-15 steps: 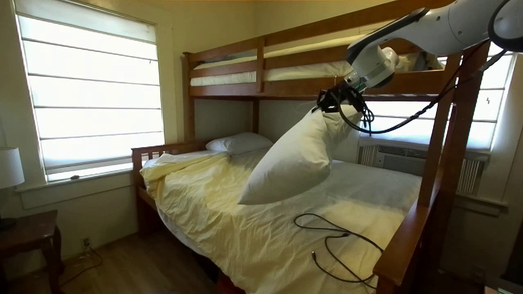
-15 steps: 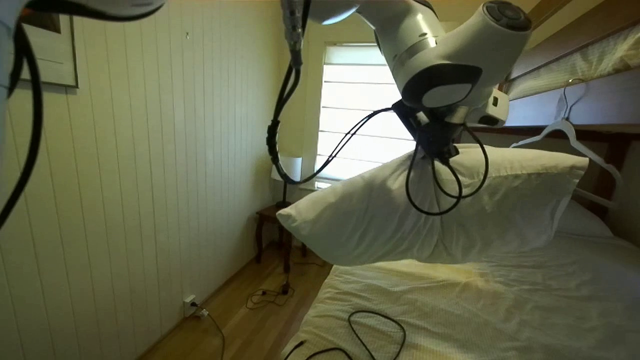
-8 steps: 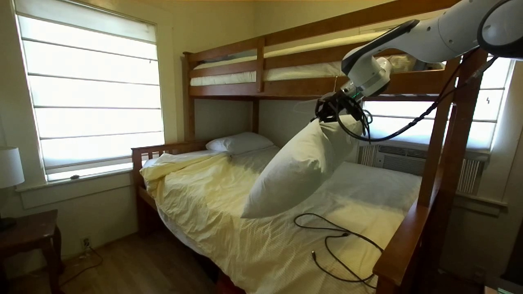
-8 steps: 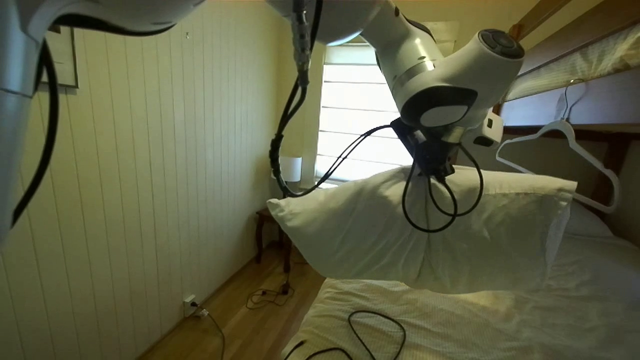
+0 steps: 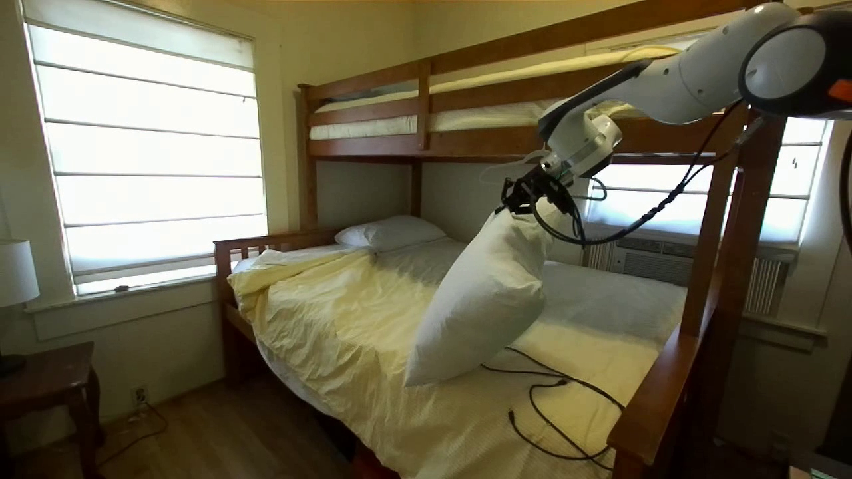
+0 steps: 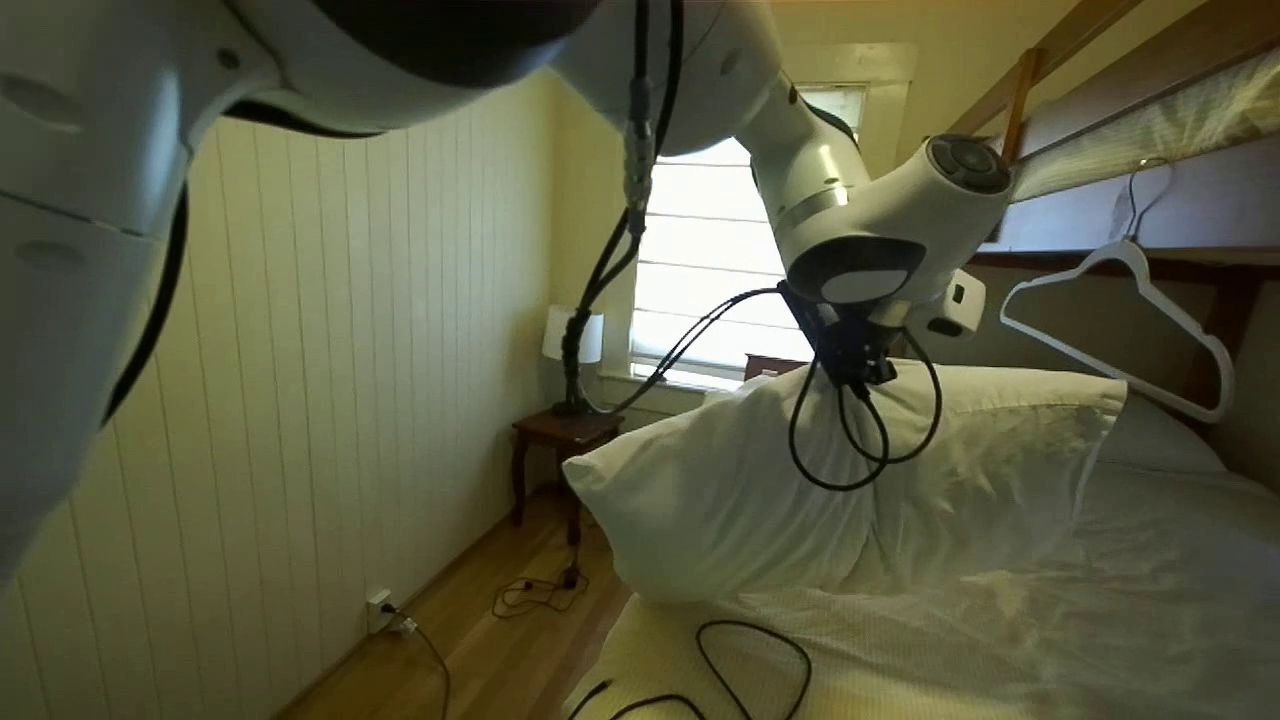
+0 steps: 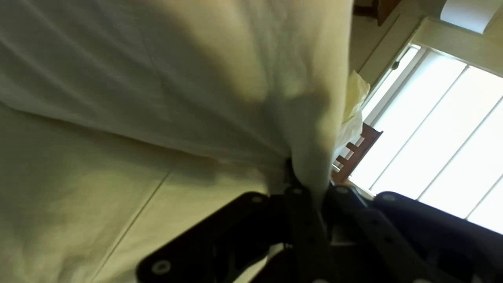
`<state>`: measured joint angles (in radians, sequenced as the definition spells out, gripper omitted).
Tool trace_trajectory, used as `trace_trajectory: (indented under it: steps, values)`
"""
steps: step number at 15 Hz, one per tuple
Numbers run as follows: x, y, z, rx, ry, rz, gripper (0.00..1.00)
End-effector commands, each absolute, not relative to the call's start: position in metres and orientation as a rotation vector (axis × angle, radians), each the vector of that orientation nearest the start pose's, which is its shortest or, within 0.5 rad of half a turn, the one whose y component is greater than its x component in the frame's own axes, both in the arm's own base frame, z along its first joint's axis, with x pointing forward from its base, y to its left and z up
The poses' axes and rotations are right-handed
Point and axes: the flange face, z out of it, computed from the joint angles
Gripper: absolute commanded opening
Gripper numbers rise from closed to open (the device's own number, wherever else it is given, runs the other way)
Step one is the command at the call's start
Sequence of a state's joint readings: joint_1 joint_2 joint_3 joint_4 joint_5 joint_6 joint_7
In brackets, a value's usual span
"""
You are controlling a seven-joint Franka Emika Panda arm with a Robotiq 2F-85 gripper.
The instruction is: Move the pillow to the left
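Note:
A white pillow hangs tilted over the bed; it shows in both exterior views (image 5: 480, 303) (image 6: 760, 510). My gripper (image 5: 516, 205) is shut on its upper edge, and the cloth is bunched between the fingers. In the wrist view the gripper (image 7: 312, 188) pinches a fold of the pillow (image 7: 177, 90), which fills much of that view. The pillow's lower corner is close to the bedspread; I cannot tell whether it touches. In an exterior view the fingertips (image 6: 855, 375) are partly hidden by the wrist and cables.
A second white pillow (image 5: 393, 233) lies at the bed's far end. A loose black cable (image 5: 566, 382) lies on the yellow bedspread (image 5: 346, 319). The upper bunk rail (image 5: 492, 140) runs above, with a white hanger (image 6: 1130, 260) below it. A wooden post (image 5: 715, 266) stands near the arm.
My gripper and the held pillow have moved down in both exterior views. The pillow now covers part of the cable loop in an exterior view. The grip is kept.

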<state>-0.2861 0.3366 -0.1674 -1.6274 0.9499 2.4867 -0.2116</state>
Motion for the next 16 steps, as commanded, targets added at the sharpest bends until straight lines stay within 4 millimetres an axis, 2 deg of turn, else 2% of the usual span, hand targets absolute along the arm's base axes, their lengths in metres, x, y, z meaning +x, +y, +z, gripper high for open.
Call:
trace_trajectory:
  steps: [1,5,7,8,9,11,13,16]
  values:
    - [0.674,-0.289,0.549,-2.102,1.007,-1.071,0.02]
    - [0.700,-0.271,0.619,-1.919,1.028,-1.241,0.02]
    - [0.708,-0.265,0.643,-1.838,1.041,-1.304,0.02]
    - [0.712,-0.264,0.653,-1.829,1.032,-1.323,0.30]
    - [0.715,-0.265,0.658,-1.829,1.035,-1.327,0.31]
    - [0.720,-0.275,0.658,-1.870,1.045,-1.309,0.46]
    - [0.711,-0.289,0.654,-1.935,1.061,-1.266,0.60]
    - [0.696,-0.303,0.624,-2.140,1.048,-1.110,0.81]
